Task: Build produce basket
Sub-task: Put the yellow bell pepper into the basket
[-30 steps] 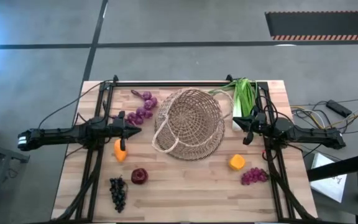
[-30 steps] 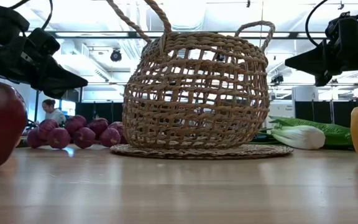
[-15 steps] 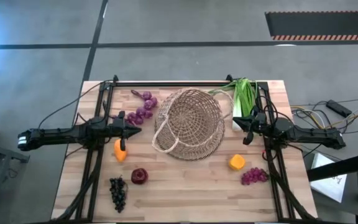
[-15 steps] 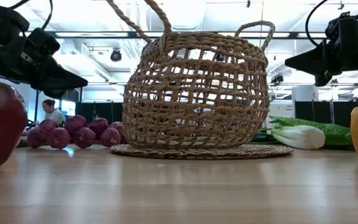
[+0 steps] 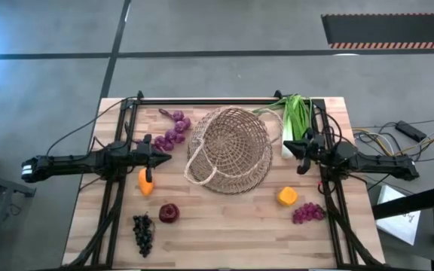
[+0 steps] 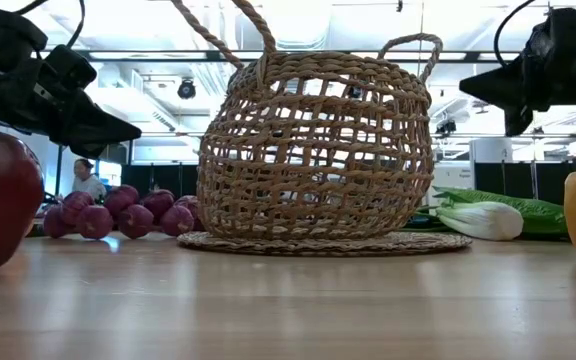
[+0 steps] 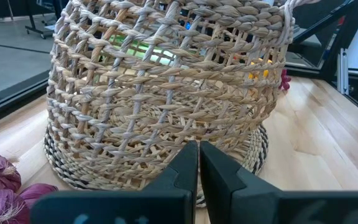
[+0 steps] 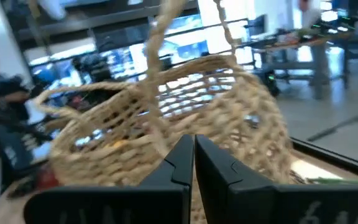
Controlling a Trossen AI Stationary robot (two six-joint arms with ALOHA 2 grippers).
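The tan wicker basket (image 5: 228, 150) stands on its base at the table's middle, its loop handles up (image 6: 318, 150). My left gripper (image 5: 168, 157) hovers shut just left of it, pointing at its wall (image 7: 166, 93). My right gripper (image 5: 298, 156) hovers shut just right of it and touches nothing (image 6: 468, 88). Left of the basket lie red onions (image 5: 173, 132), an orange fruit (image 5: 146, 183), a dark red apple (image 5: 169, 213) and dark grapes (image 5: 142, 233). On the right lie an orange fruit (image 5: 287, 196), purple grapes (image 5: 307, 213) and green leeks (image 5: 294, 120).
Black frame rails (image 5: 119, 188) run along the table's left and right sides under the arms. Bare wood (image 5: 224, 226) lies between the basket and the near edge. A person (image 6: 86, 180) shows in the room far behind the table.
My right gripper has gone up a little beside the basket, still shut. The basket and the produce lie as before.
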